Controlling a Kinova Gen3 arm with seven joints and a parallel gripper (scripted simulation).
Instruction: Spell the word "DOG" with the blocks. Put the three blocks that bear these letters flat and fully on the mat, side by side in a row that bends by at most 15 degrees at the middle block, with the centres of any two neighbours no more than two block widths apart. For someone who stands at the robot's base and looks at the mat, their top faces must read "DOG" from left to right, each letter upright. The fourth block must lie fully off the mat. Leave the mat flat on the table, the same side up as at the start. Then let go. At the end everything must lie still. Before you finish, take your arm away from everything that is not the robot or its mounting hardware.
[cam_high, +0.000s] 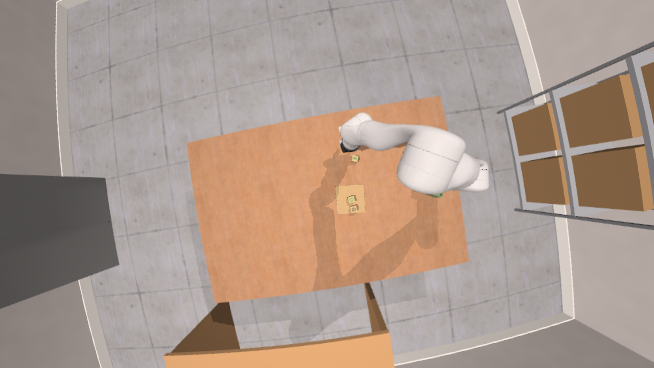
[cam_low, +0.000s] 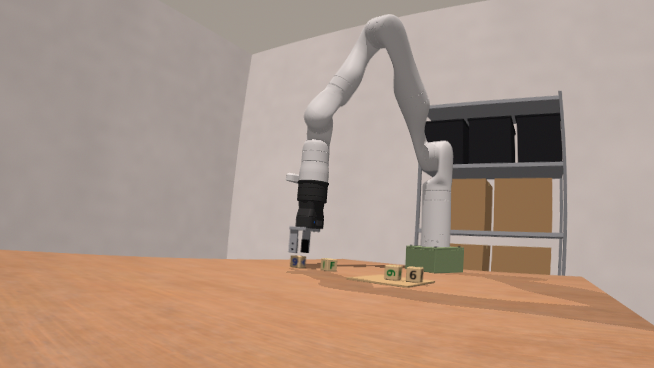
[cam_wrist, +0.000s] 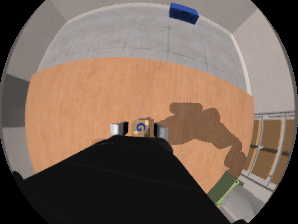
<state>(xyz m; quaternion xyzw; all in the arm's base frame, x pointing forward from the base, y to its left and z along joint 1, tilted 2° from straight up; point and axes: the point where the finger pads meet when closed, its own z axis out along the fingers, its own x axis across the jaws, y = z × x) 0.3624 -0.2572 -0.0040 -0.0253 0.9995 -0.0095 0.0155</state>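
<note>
My gripper (cam_low: 299, 246) is open and empty. It hangs a little above a tan block with a blue letter (cam_low: 298, 261), off the mat. In the wrist view this block (cam_wrist: 141, 125) shows between my two fingertips. In the overhead view my wrist (cam_high: 347, 145) hides it. A block with a green F on its side (cam_low: 328, 265) (cam_high: 355, 158) lies beside it on the table, also off the mat. The tan mat (cam_low: 395, 280) holds two blocks side by side: one with green print (cam_low: 392, 272) and one with dark print (cam_low: 414, 274). They also show in the overhead view (cam_high: 351, 199) (cam_high: 353, 209).
My green base (cam_low: 434, 258) stands at the table's edge behind the mat. A shelf with boxes (cam_low: 500, 200) stands beyond it. An open cardboard box (cam_high: 285, 345) sits on the floor by a side edge of the table. A blue box (cam_wrist: 182, 12) lies on the floor.
</note>
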